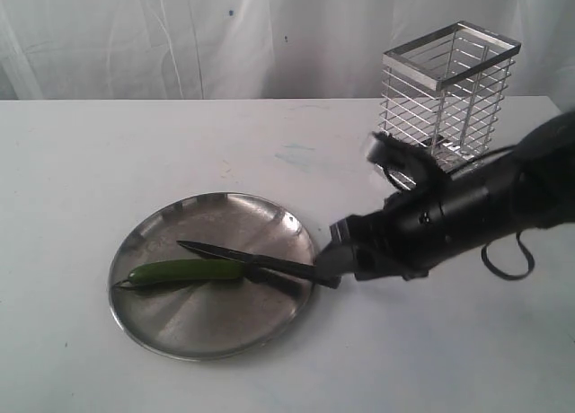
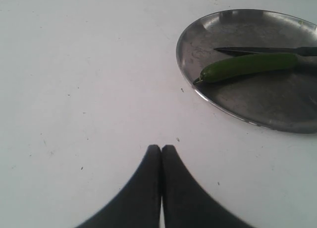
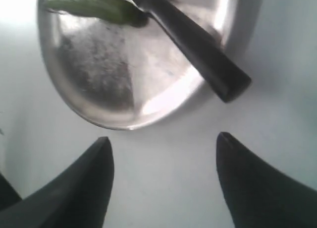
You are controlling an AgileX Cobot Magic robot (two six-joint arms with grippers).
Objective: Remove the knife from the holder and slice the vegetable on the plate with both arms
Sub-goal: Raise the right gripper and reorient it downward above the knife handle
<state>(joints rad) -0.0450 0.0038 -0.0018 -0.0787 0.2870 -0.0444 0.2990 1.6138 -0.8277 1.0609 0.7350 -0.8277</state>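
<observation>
The steel plate [image 1: 193, 328] lies on the white table with the green vegetable [image 1: 184, 271] on it. The dark knife [image 1: 243, 257] rests free on the plate, its blade beside the vegetable and its handle [image 3: 200, 52] sticking out over the rim. My right gripper [image 3: 163, 143] is open just short of the handle's end, with nothing between its fingers; it also shows as the right gripper [image 1: 334, 251] at the plate's right edge. My left gripper [image 2: 161, 147] is shut and empty over bare table, some way from the plate [image 2: 257, 106], the vegetable [image 2: 247, 66] and the knife [image 2: 257, 50].
The silver wire holder [image 1: 449, 90] stands upright at the back right, behind my right arm [image 1: 485, 202]. A white curtain hangs behind the table. The left arm is out of the exterior view.
</observation>
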